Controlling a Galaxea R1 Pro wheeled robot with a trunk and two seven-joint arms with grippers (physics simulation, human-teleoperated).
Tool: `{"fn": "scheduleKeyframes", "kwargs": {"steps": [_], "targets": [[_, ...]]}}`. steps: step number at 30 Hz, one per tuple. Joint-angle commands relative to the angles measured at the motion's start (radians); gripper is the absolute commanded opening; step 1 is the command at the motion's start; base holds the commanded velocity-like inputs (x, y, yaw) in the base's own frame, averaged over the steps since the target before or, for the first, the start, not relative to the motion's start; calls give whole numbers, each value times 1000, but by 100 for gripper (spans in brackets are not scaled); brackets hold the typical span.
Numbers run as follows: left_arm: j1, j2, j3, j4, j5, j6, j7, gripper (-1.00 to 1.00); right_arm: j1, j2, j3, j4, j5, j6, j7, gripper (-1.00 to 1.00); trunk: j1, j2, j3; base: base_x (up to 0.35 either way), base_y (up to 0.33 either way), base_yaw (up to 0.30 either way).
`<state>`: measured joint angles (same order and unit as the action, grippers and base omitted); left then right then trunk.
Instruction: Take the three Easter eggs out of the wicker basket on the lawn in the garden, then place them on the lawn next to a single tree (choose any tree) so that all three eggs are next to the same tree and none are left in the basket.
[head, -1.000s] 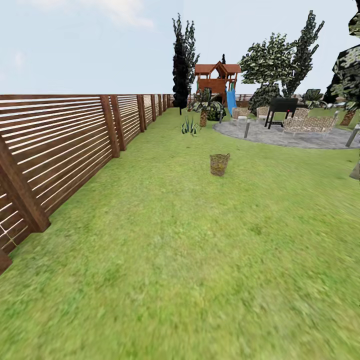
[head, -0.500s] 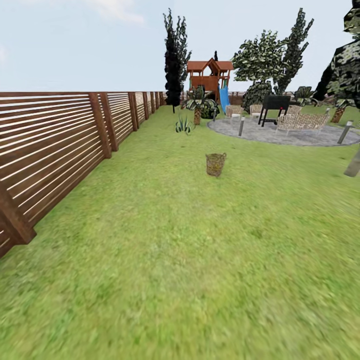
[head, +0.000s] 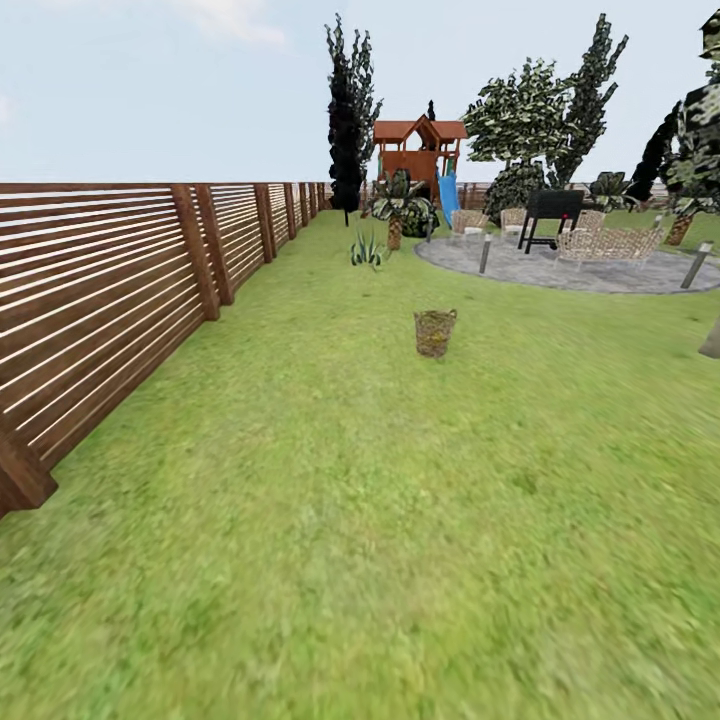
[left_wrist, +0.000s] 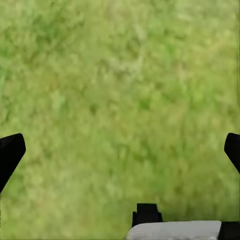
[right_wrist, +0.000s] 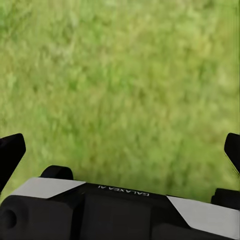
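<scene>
The wicker basket (head: 435, 332) stands upright on the lawn (head: 360, 520), some way ahead in the head view. The Easter eggs are hidden; I cannot see into the basket from here. A pale grey tree trunk (head: 711, 340) cuts in at the right edge, to the right of the basket. In the left wrist view my left gripper (left_wrist: 120, 150) is open over bare grass, its black fingertips (left_wrist: 10, 152) far apart. My right gripper (right_wrist: 120, 150) is likewise open above grass, with nothing between its fingertips (right_wrist: 10, 155).
A brown slat fence (head: 100, 290) runs along the left side. Far back are a grey paved patio (head: 590, 270) with wicker chairs and a black grill (head: 552, 210), a red playhouse (head: 420, 155), a palm (head: 398, 205) and a dark thin tree (head: 348, 110).
The whole head view has shifted: the fence has slid leftward and the far garden sits a little differently. The basket stands where it was.
</scene>
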<state>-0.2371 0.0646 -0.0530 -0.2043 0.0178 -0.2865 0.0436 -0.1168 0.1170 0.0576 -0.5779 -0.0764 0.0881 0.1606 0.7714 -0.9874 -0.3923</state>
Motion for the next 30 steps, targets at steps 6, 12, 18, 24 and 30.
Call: {"fn": "scheduleKeyframes", "kwargs": {"steps": [6,12,18,24,30], "targets": [[-1,-1,-13,50,1,2,3,100,0,-4,-4,0,-8,7,3,100,1,-1,-5,334,2,0],[1,-9,-13,68,2,4,6,100,0,-7,-9,1,-8,6,4,100,1,-1,-10,335,0,-44],[2,-11,-13,70,4,7,6,100,0,-7,-9,1,-7,5,5,100,1,-1,-12,337,0,-16],[2,-11,-13,71,4,7,5,100,0,-8,-9,1,-7,3,5,100,1,-1,-12,338,0,-2],[2,-11,-13,71,4,7,4,100,0,-9,-9,2,-8,3,5,100,1,-1,-12,338,0,0]]}}
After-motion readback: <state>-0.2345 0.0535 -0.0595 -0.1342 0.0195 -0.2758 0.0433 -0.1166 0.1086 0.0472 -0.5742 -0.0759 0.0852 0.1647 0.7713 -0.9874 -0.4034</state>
